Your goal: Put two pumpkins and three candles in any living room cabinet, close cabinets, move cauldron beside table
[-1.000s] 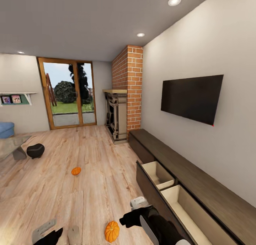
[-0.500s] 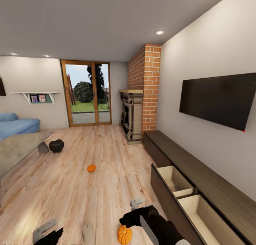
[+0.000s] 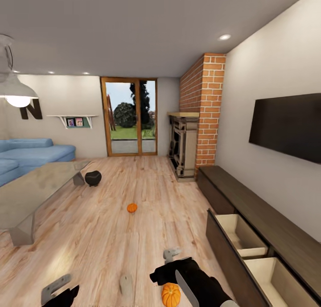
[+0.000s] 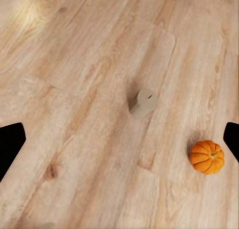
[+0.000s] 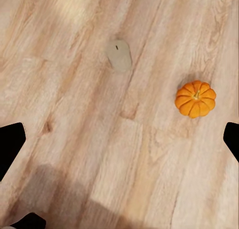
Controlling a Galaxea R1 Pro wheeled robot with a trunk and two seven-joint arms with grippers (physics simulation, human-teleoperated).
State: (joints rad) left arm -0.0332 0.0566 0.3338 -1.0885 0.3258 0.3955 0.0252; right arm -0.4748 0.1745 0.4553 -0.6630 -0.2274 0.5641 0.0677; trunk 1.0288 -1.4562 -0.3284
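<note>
One orange pumpkin (image 3: 170, 295) lies on the wood floor just beside my right arm, and it also shows under both wrists (image 4: 206, 156) (image 5: 195, 99). A second pumpkin (image 3: 132, 207) sits farther out in mid-floor. A stubby cream candle (image 3: 126, 284) stands between my arms (image 4: 144, 103) (image 5: 119, 55). The black cauldron (image 3: 93, 178) rests on the floor by the glass table's (image 3: 26, 195) far corner. The dark-brown cabinet (image 3: 249, 200) runs along the right wall with two drawers (image 3: 243, 235) pulled out, pale inside. My left gripper (image 3: 56, 288) (image 4: 119, 144) and right gripper (image 3: 172, 255) (image 5: 119, 139) hang open and empty above the floor.
A brick fireplace column (image 3: 203, 115) stands beyond the cabinet, with a black TV (image 3: 287, 126) on the white wall. A blue sofa (image 3: 31, 153) is behind the table at the left. Glass doors (image 3: 131, 117) close the far end. Wood floor stretches between table and cabinet.
The whole view has swung left: cabinet, fireplace and TV slid right in the picture, and the sofa, table and a hanging lamp came in. Both arms hold the same pose.
</note>
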